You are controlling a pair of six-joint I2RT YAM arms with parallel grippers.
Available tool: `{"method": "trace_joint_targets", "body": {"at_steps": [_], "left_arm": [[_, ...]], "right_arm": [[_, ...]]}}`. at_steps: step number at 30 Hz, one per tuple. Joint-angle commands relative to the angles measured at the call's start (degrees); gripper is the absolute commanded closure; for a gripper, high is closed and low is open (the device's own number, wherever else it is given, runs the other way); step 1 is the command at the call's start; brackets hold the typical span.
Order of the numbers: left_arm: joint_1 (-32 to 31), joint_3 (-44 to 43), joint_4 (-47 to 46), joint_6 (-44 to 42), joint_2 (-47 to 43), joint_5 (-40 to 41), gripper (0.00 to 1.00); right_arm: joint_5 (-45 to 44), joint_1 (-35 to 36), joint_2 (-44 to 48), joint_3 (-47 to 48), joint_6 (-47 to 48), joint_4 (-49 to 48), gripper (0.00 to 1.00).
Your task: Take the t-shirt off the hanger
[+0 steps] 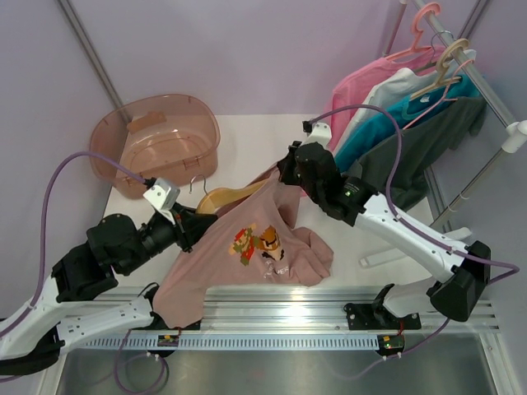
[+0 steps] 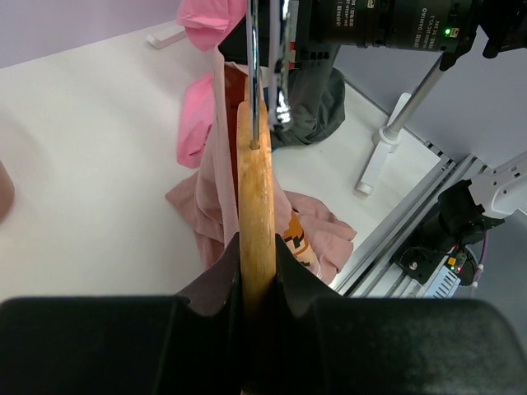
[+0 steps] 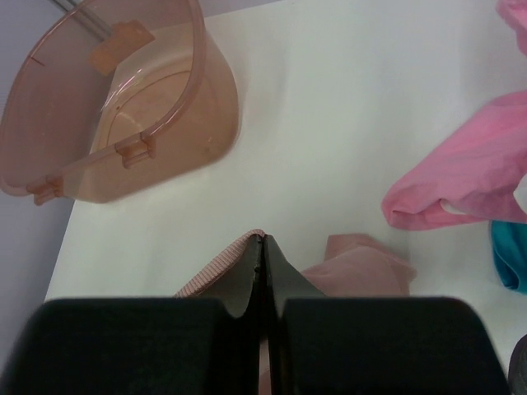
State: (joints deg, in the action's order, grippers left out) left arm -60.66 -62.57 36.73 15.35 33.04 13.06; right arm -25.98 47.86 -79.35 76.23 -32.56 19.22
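Note:
The mauve-pink t-shirt (image 1: 247, 255) with its cartoon print hangs off the wooden hanger (image 1: 226, 196) over the table's near middle. My left gripper (image 1: 185, 226) is shut on the hanger's wooden arm (image 2: 255, 197), which runs straight away from the jaws to the metal hook (image 2: 251, 49). My right gripper (image 1: 284, 171) is shut on the shirt's ribbed collar (image 3: 218, 267) and holds it up at the hanger's right end. Part of the shirt (image 3: 358, 267) lies on the table below it.
A translucent brown tub (image 1: 156, 141) stands at the back left, also in the right wrist view (image 3: 115, 107). A rack (image 1: 494, 99) at the right carries pink, white, teal and grey garments (image 1: 395, 115). A white bar (image 1: 380, 258) lies on the table near the right arm.

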Motion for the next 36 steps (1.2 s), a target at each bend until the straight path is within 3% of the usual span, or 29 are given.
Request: {"method": "trace_joint_targets", "body": {"at_steps": [1, 7, 14, 23, 36], "left_arm": [[-0.9, -2.6, -11.6, -0.3, -4.4, -2.8, 1.00], [-0.9, -2.8, -8.9, -2.1, -2.2, 5.5, 1.00], [-0.9, -4.1, -8.6, -1.8, 0.1, 7.8, 1.00], [-0.9, -4.1, -9.0, -1.1, -1.6, 3.6, 1.00], [-0.9, -4.0, -11.6, -1.6, -6.3, 2.1, 1.00]], "right_arm": [[-1.4, -3.6, 1.8, -4.2, -0.3, -2.6, 1.00], [3.4, -3.6, 8.9, -8.6, 1.5, -6.2, 1.00], [7.1, -3.6, 12.6, -10.6, 2.6, -6.0, 1.00], [-2.8, -3.9, 11.9, -9.1, 5.1, -1.7, 1.00], [-0.7, -4.3, 8.8, -8.8, 3.1, -0.9, 1.00]]}}
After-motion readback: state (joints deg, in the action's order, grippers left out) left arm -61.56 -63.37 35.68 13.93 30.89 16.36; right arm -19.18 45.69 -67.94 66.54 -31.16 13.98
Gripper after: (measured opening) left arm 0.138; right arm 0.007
